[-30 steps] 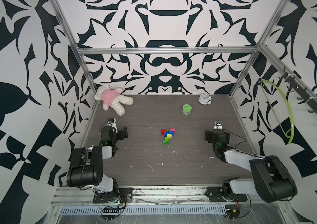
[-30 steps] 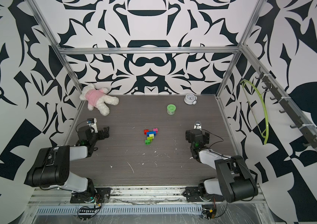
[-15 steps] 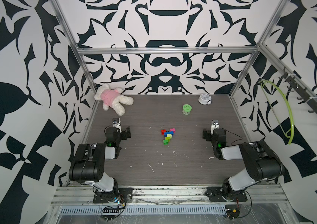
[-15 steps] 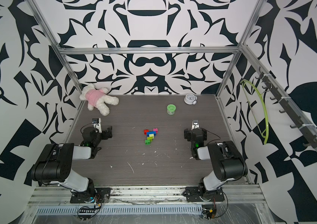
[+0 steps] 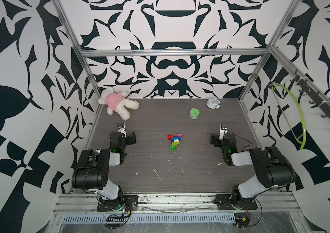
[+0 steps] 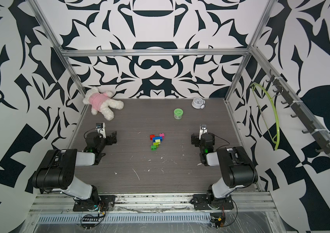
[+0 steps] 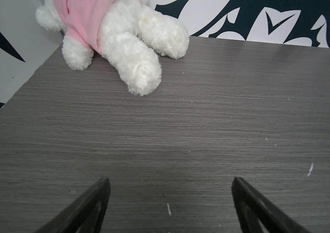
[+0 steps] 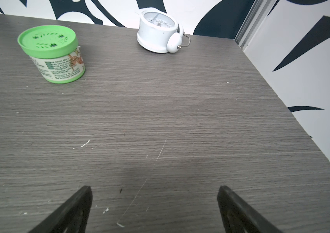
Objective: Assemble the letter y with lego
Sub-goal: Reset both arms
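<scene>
The letter y lies flat in the middle of the table, also in the other top view. Its red and pink prongs sit on a blue crossbar, with a lime and green stem below. No lego shows in either wrist view. My left gripper rests open over bare table far left of the figure. My right gripper is open far to its right. Both are empty.
A white plush toy in pink lies at the back left. A round green tub and a white alarm clock stand at the back right. A lime hanger hangs on the right wall.
Both arms have shifted a little, the right one most, and both grippers now point at the back wall. The jaws stayed open. The brick figure has not moved.
</scene>
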Robot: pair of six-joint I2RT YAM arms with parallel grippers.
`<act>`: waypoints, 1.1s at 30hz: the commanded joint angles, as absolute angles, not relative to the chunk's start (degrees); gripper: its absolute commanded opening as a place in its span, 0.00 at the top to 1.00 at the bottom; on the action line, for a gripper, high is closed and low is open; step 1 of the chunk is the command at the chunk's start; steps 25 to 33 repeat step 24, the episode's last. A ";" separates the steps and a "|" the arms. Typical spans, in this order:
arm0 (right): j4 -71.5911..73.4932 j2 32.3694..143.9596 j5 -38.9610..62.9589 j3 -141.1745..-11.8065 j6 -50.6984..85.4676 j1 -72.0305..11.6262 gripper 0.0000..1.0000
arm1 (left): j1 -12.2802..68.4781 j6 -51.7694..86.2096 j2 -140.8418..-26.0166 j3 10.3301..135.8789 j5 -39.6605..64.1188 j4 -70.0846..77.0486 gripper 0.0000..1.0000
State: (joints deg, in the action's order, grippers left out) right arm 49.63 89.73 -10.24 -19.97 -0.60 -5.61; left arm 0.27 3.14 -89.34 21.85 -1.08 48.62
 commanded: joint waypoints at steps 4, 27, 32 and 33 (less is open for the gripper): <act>52.21 88.81 -10.01 -20.21 -0.35 -5.60 0.01 | 0.08 2.71 -88.49 22.32 -1.15 49.23 0.01; 52.21 88.79 -10.02 -20.21 -0.35 -5.66 0.01 | -2.41 3.84 -88.71 22.15 4.90 50.12 0.01; 52.21 88.79 -10.02 -20.21 -0.35 -5.66 0.01 | -2.41 3.84 -88.71 22.15 4.90 50.12 0.01; 52.21 88.79 -10.02 -20.21 -0.35 -5.66 0.01 | -2.41 3.84 -88.71 22.15 4.90 50.12 0.01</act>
